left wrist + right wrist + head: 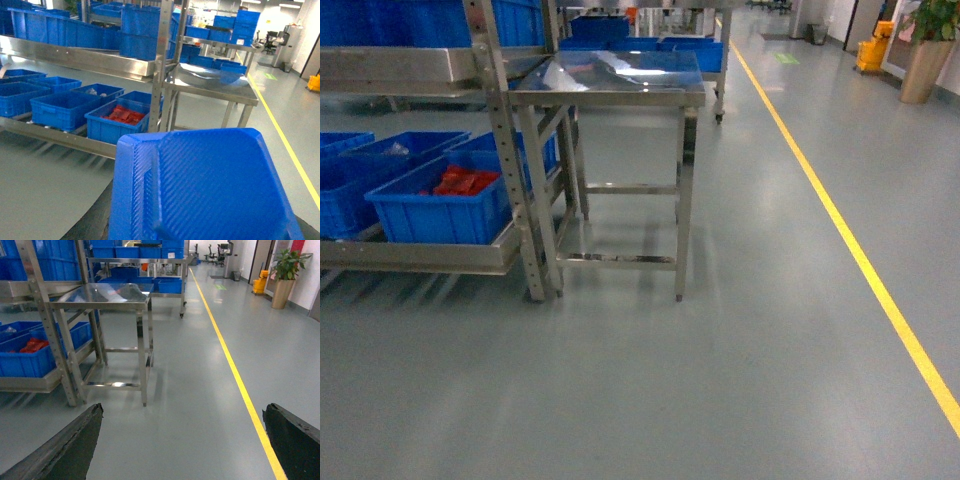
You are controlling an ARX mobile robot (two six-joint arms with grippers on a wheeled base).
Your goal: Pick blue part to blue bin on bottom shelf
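Two black fingers (60,450) of my right gripper (185,440) stand apart; my left gripper's state I cannot tell behind one woven-textured blue part (200,185).

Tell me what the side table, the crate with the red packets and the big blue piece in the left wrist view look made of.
Side table: likely stainless steel, its top mirroring the ceiling. Crate holding red packets: apparently moulded plastic, matte blue with a thick rim. Big blue piece: probably plastic, possibly printed, given its fine diagonal ridging.
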